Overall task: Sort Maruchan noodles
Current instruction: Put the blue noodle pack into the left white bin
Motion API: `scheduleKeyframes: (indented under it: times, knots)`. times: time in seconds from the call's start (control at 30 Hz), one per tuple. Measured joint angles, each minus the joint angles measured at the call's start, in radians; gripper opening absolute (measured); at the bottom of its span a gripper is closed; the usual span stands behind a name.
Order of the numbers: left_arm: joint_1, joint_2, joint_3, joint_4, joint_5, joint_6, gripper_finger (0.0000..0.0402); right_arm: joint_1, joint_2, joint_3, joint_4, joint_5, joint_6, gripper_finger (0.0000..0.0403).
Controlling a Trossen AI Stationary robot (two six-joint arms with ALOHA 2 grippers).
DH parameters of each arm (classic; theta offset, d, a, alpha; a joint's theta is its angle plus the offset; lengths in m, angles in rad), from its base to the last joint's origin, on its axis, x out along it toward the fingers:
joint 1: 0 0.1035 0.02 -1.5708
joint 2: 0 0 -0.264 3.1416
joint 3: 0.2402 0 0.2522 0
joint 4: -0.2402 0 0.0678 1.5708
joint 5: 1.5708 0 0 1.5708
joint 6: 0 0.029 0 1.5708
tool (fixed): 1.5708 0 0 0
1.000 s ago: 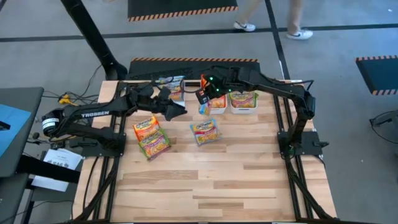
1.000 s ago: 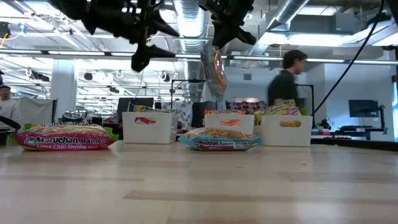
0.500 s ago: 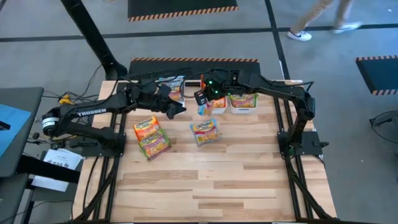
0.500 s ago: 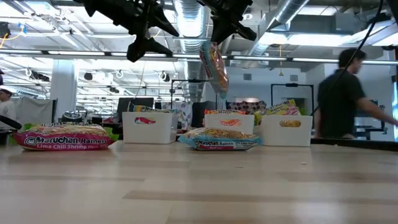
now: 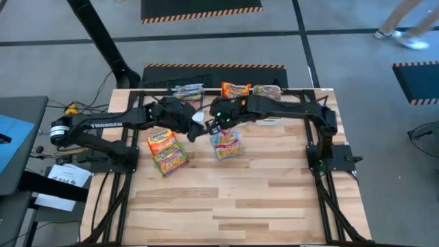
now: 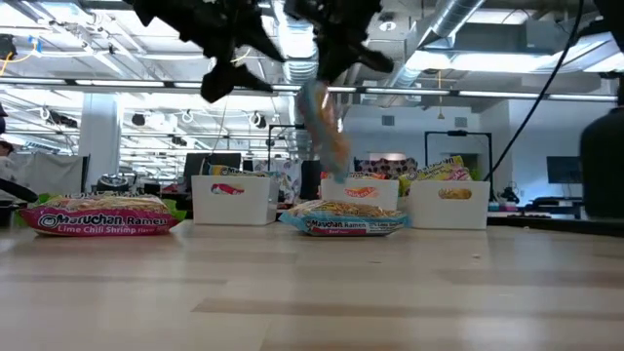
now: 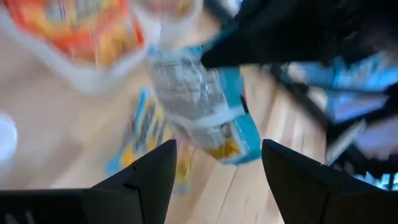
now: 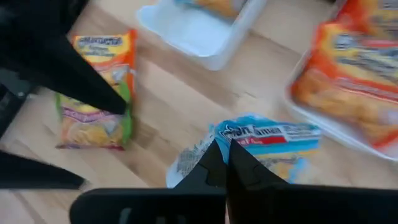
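1. The right claw (image 8: pixel 224 163) is clamped on a blue packet (image 8: pixel 261 146), which is held by its top edge and hangs in the air above the surface (image 5: pixel 233 199).
2. In the low view the hanging packet (image 6: pixel 320 122) is blurred and is seen above another blue packet (image 6: pixel 343 220) lying flat on the surface.
3. The left claw (image 7: pixel 214 168) is held with its fingers (image 7: pixel 146 177) apart and nothing between them; it is aimed at the hanging packet, just beside it.
4. In the high view both claws, left (image 5: pixel 194 125) and right (image 5: pixel 214 123), are seen close together near the middle of the back half of the surface.
5. Two packets with green edges (image 5: pixel 165 150) lie side by side on the left part of the surface, well below the claws.
6. Three white bins (image 6: pixel 231 200) stand in a row at the back edge, with packets inside; orange packets (image 5: pixel 236 89) are seen in the middle bin.
7. A person's shoes (image 5: pixel 396 36) are seen on the floor beyond the surface.
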Motion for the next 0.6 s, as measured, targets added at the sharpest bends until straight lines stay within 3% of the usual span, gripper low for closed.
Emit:
scheduleKeyframes:
  times: [0.13, 0.47, 0.6]
  knots:
    - [-0.03, 0.031, 0.0, -0.04, 0.057, 0.021, 0.0222, 0.021, 0.037, -0.001, 0.004, -0.014, -0.001, 0.0006]
    - [-0.069, 0.057, -0.002, -0.07, 0.074, 0.074, 0.0222, 0.036, 0.064, -0.001, 0.001, -0.074, -0.076, 0.0006]
    - [-0.053, 0.037, -0.002, -0.078, 0.142, 0.075, 0.0222, 0.036, 0.061, 0.0, 0.0, -0.084, -0.109, 0.0006]
